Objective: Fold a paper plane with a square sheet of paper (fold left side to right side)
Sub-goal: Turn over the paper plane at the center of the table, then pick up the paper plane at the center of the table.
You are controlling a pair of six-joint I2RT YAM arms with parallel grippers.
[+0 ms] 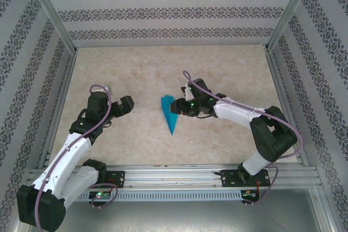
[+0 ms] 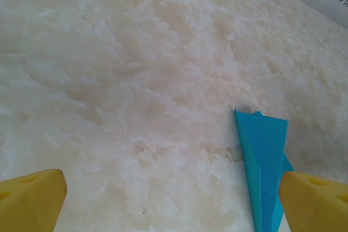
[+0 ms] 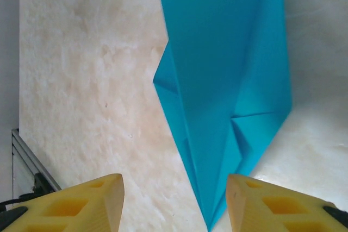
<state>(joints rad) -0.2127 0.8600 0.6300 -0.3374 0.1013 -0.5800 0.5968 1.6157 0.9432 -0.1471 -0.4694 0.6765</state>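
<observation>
The sheet of paper is folded into a slim teal-blue paper plane (image 1: pixel 170 112) and lies flat at the middle of the table, its point toward the near edge. My right gripper (image 1: pixel 182 105) hovers just right of its wide end. In the right wrist view the jaws of the right gripper (image 3: pixel 175 205) stand apart, with the creased plane (image 3: pixel 228 63) on the table between and beyond them and its tip close to the right finger (image 3: pixel 261 205). My left gripper (image 1: pixel 123 106) is open to the left of the plane, apart from it. In the left wrist view, the plane (image 2: pixel 263 150) lies beside the right finger (image 2: pixel 315 202).
The marble-patterned table (image 1: pixel 136 74) is ringed by patterned walls and aluminium posts (image 1: pixel 54 14). A metal rail (image 1: pixel 174 173) carrying both arm bases runs along the near edge. A strip of frame (image 3: pixel 27 161) shows at the left of the right wrist view.
</observation>
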